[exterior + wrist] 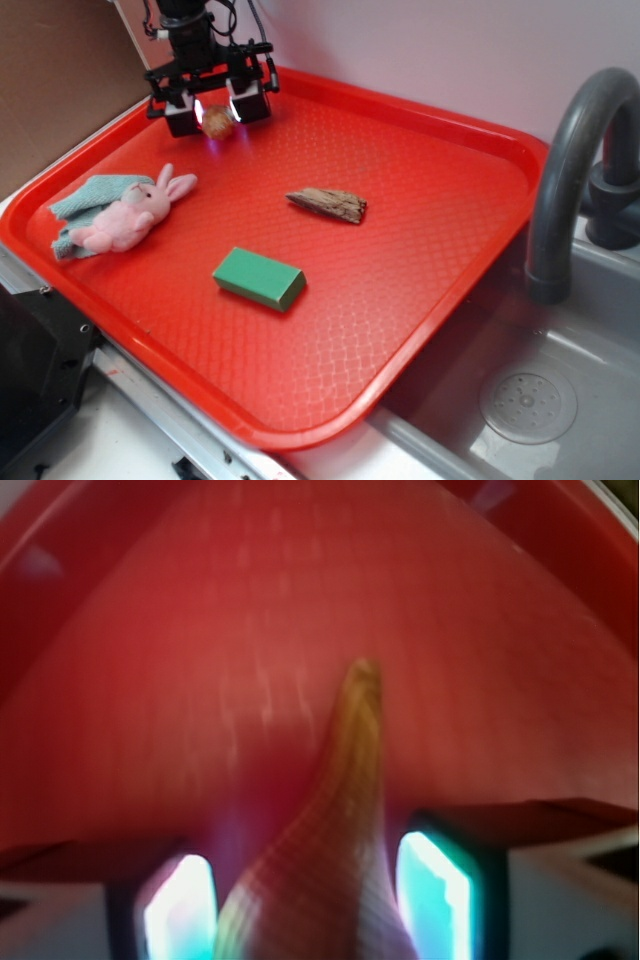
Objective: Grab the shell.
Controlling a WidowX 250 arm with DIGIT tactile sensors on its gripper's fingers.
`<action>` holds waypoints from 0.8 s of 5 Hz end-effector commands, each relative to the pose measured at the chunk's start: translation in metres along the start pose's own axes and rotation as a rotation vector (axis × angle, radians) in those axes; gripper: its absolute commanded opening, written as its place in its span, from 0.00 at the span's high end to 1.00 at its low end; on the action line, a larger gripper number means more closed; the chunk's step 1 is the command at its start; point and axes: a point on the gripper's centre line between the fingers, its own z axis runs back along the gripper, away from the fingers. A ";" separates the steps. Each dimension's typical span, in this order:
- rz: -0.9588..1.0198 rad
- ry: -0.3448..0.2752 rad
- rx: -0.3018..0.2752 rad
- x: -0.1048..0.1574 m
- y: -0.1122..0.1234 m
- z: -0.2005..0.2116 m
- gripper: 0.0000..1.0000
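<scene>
The shell (219, 121) sits at the far left corner of the red tray (420, 180), directly between the fingers of the hand (217, 108). In the wrist view its long axis runs forward, tip pointing away from the hand. The fingers flank it closely; actual grip contact cannot be confirmed.

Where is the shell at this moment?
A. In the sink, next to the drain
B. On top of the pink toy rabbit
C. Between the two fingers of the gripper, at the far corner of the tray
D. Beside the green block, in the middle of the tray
C: in the exterior view the shell sits between the fingers of the gripper at the far corner of the red tray, and the wrist view shows it between the two pads.
</scene>
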 end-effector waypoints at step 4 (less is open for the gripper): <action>-0.537 -0.048 -0.117 -0.138 -0.027 0.165 1.00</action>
